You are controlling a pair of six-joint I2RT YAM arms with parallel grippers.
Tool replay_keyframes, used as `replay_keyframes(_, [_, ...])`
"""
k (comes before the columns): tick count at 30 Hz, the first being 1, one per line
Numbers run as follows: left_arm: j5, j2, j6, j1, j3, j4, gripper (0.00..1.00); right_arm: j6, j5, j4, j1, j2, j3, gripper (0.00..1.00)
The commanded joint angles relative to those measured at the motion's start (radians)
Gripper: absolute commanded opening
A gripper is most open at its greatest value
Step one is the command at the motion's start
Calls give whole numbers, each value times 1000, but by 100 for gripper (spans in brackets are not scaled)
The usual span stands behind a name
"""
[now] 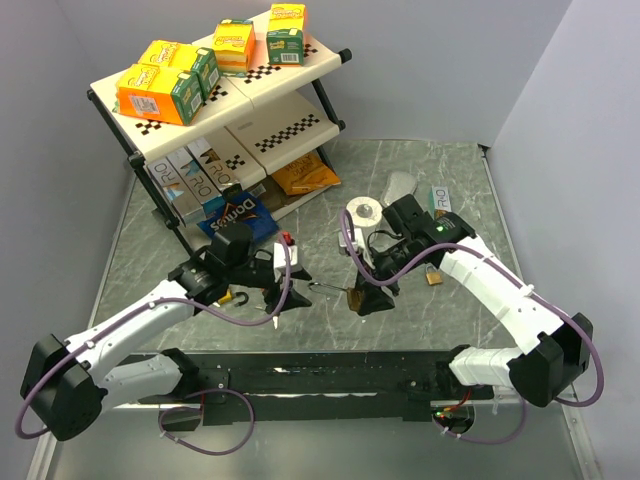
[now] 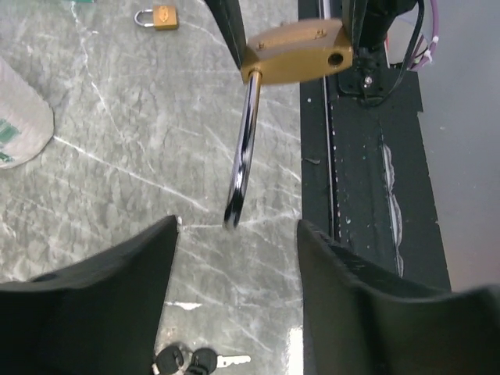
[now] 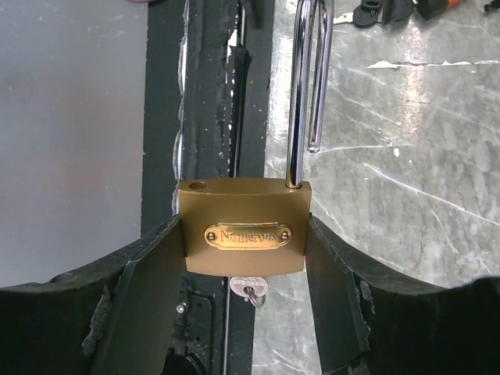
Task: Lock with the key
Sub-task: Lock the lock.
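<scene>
Bare table (image 1: 400, 165) between the shelf rack (image 1: 215, 110) and the tape roll (image 1: 362, 211) — the widest free lane, entered from the back. The left-back corner is blocked by the rack, with a chip bag (image 1: 235, 212) at its foot.

Between the left gripper (image 1: 278, 298) and the right gripper (image 1: 365, 300), the held padlock (image 3: 244, 226) pushes its open shackle (image 2: 244, 148) across the gap — its tip is level with the parted left fingertips (image 2: 168, 230).

A small padlock (image 1: 434, 275) lies just beside the right arm. Keys (image 2: 191, 361) lie on the table beneath the left gripper.

Brass-gold padlock (image 3: 244, 234) — silver shackle (image 3: 301, 94), grey marble-veined table (image 1: 400, 170), checkered cream shelf (image 1: 290, 125), orange-green boxes (image 1: 160, 90)
</scene>
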Motion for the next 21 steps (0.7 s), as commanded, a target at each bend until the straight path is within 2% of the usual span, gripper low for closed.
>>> replay_keyframes(1, [-25,7,-24,-21,25,89,62,9,-67,20,18,-31,54,26])
replay_keyframes(5, [-28,18,-37,-41,25,111,55,21,-67,21,28,-24,62,26])
replay_keyframes(10, [-39,24,-26,-56,21,114,40,35,-67,30,35,-19,74,26])
replay_keyframes(13, [-47,21,-20,-59,18,109,28,35,-70,29,38,-17,74,26])
replay_keyframes(16, [-47,24,-61,-61,24,111,1,39,-70,33,42,-22,69,26])
replay_keyframes(18, [-30,30,-72,-61,45,83,1,47,-72,41,42,-27,66,29])
replay_keyframes(21, [-20,15,-98,-59,73,57,1,97,-55,64,38,-40,63,66])
